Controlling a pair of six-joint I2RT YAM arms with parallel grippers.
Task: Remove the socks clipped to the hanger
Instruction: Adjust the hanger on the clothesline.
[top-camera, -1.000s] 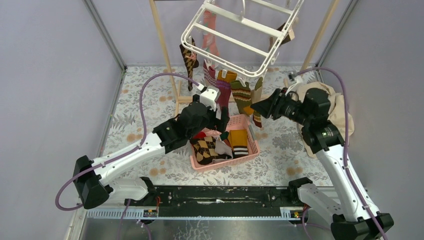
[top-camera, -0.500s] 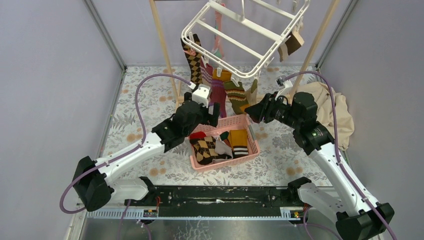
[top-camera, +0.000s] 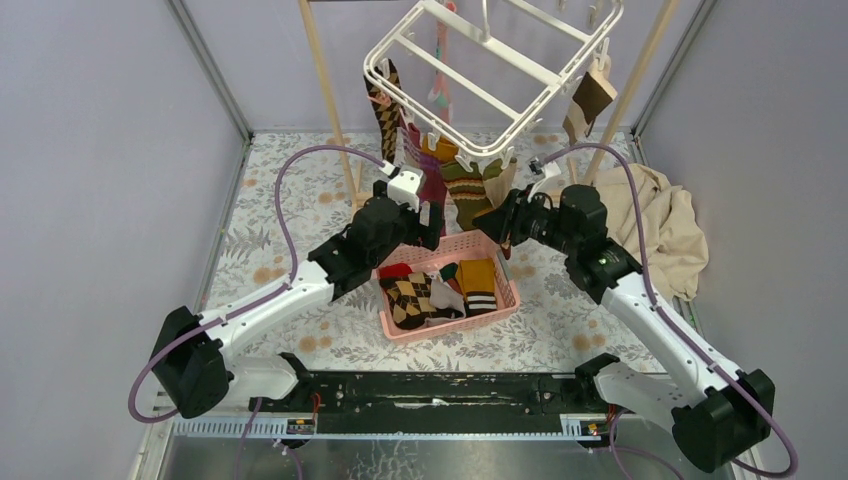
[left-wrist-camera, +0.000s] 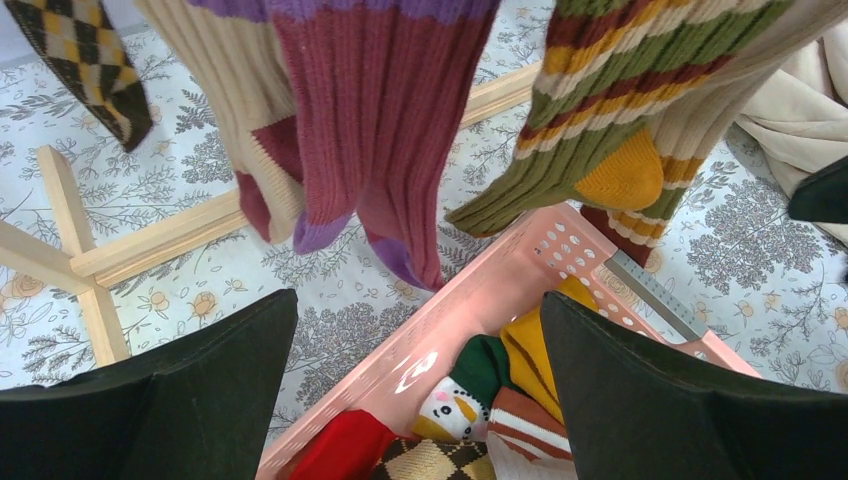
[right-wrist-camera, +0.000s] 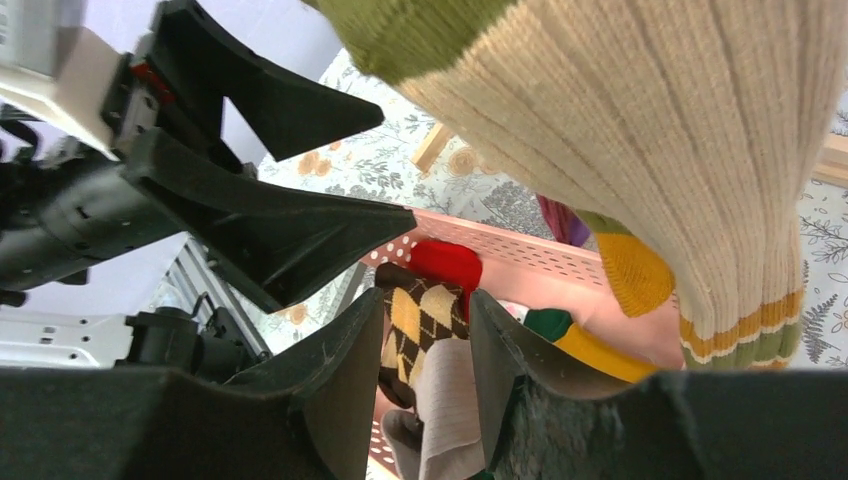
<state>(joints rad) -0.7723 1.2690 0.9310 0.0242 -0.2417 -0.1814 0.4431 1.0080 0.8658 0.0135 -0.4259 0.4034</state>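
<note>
The white hanger (top-camera: 490, 75) hangs tilted at the top, with socks clipped along its near edge. These are an argyle sock (top-camera: 385, 110), a maroon sock (top-camera: 432, 185) and a green striped sock (top-camera: 470, 190). A tan sock (top-camera: 592, 95) hangs at the right corner. My left gripper (top-camera: 428, 222) is open just below the maroon sock (left-wrist-camera: 380, 120), with nothing between its fingers (left-wrist-camera: 418, 300). My right gripper (top-camera: 503, 222) is open beside the striped sock. In its wrist view a cream ribbed sock (right-wrist-camera: 650, 130) hangs just ahead of its empty jaws (right-wrist-camera: 426, 300).
A pink basket (top-camera: 500, 300) holding several loose socks sits on the floral table between the two arms. The wooden rail frame (top-camera: 325, 90) stands behind, its foot (left-wrist-camera: 90, 270) near my left gripper. A beige cloth (top-camera: 670, 230) lies at the right.
The hanger has swung slightly, carrying the maroon and striped socks left. My right arm has moved left toward the striped sock. My left gripper has shifted slightly back-left.
</note>
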